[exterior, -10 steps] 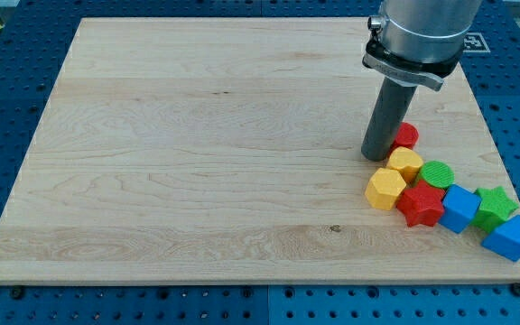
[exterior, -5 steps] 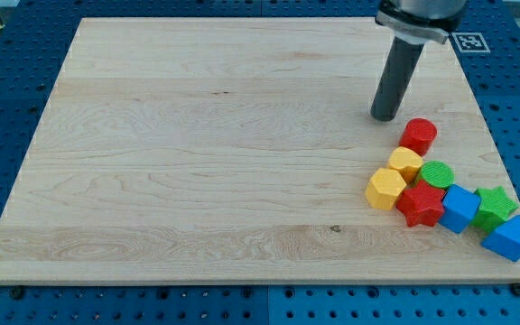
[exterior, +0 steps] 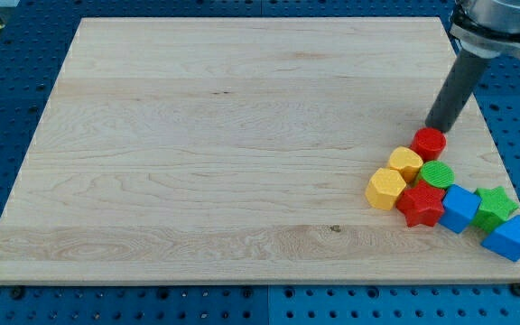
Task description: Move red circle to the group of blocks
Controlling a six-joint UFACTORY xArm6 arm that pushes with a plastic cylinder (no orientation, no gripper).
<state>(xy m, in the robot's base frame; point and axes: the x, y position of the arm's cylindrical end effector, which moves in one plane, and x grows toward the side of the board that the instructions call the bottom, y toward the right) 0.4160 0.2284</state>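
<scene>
The red circle (exterior: 429, 143) sits at the group's far edge, touching the yellow block (exterior: 405, 162) and green circle (exterior: 437, 174). It looks light, stiff, slick on the counter (exterior: 197, 135). No pincer here; my tip (exterior: 438, 127) stands just behind it, for pushing its far side.

board (exterior: 197, 135): pale grained wood, matt | red circle (exterior: 429, 143): smooth plastic

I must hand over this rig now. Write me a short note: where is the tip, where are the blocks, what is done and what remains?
My tip stands just above the red circle block, at the view's right.
The red circle block sits against the group: yellow hexagon and heart blocks, green circle block, red star block, blue blocks, green star block.
Done: red circle looks joined. Left: perhaps only a check.
</scene>
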